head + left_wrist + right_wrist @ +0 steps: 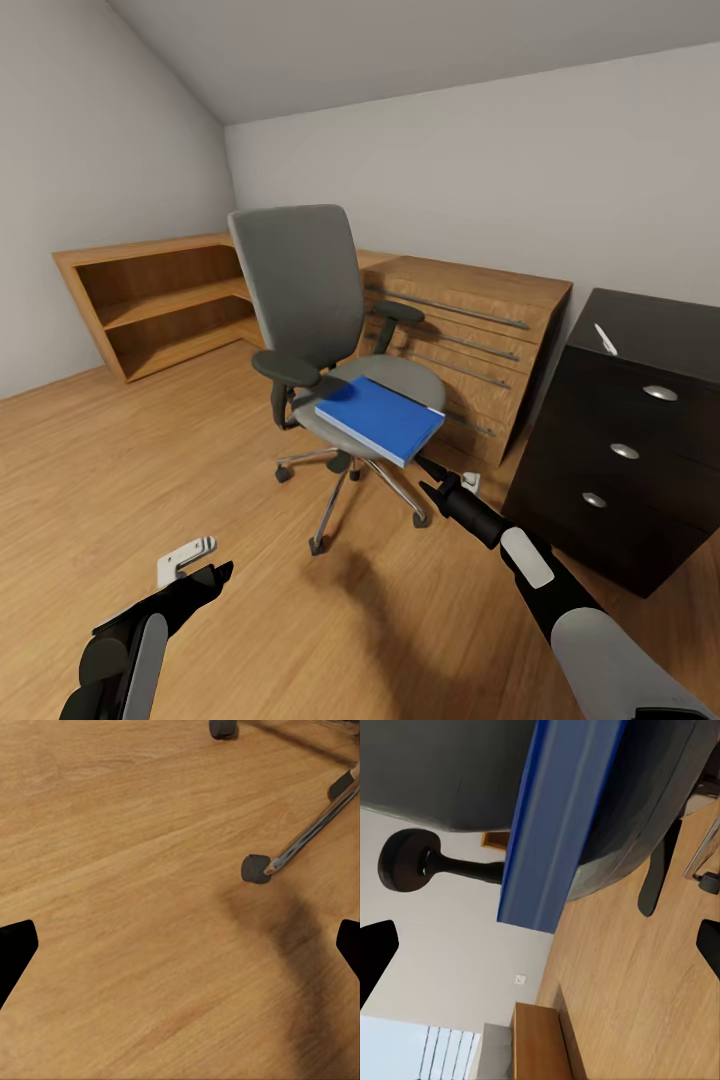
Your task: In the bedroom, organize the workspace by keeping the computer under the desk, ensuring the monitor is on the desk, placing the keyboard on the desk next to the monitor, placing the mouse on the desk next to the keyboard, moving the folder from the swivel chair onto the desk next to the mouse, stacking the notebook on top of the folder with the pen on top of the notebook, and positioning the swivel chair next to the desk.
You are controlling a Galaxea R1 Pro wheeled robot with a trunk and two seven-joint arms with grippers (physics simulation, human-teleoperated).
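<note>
right claw spread open, empty | folder on swivel chair seat, just beyond its tips | left claw open

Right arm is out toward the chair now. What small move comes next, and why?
Probably ease the right gripper forward to the folder's near corner. The folder lies flat on the swivel chair seat, overhanging its front edge, and the open jaws are short of it.

Folder on swivel chair seat

Folder on swivel chair
</note>
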